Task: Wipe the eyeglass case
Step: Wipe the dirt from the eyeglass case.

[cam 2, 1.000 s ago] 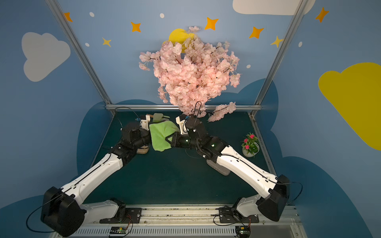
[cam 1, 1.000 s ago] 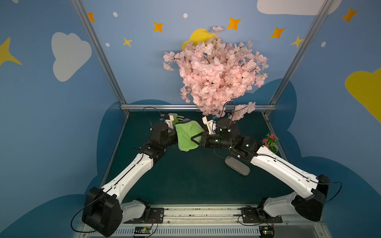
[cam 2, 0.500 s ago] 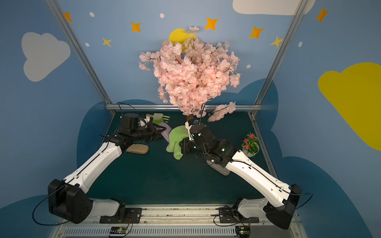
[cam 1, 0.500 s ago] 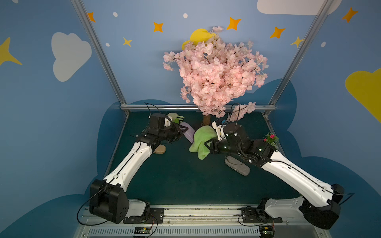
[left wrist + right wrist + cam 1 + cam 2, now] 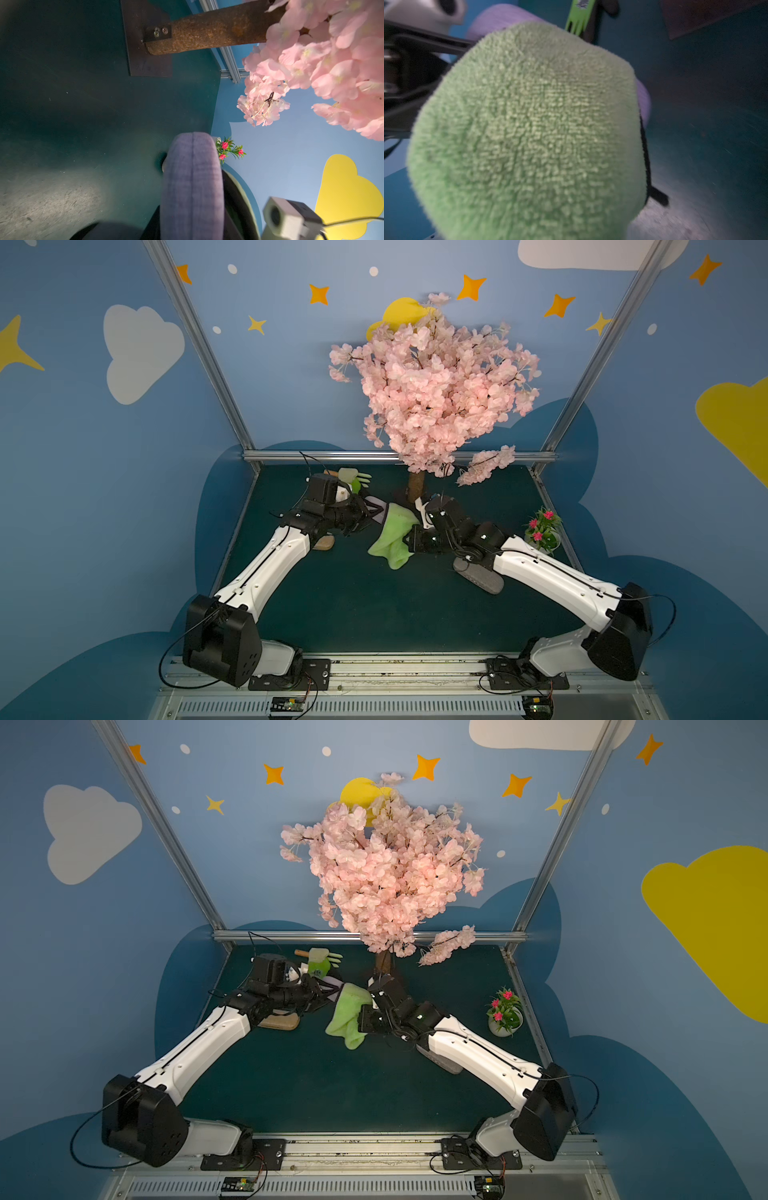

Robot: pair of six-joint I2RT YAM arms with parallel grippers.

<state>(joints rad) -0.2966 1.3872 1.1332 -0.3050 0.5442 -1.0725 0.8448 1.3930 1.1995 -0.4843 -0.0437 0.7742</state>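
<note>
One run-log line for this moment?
left gripper: shut on lilac eyeglass case | right gripper: shut on green cloth | cloth over case end

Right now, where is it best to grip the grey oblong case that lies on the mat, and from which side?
Probably across its narrow middle, from above and a little from the front. The grey oblong case lies flat, long and slim, so its short width suits a gripper. The right arm hangs over its far long edge.
</note>
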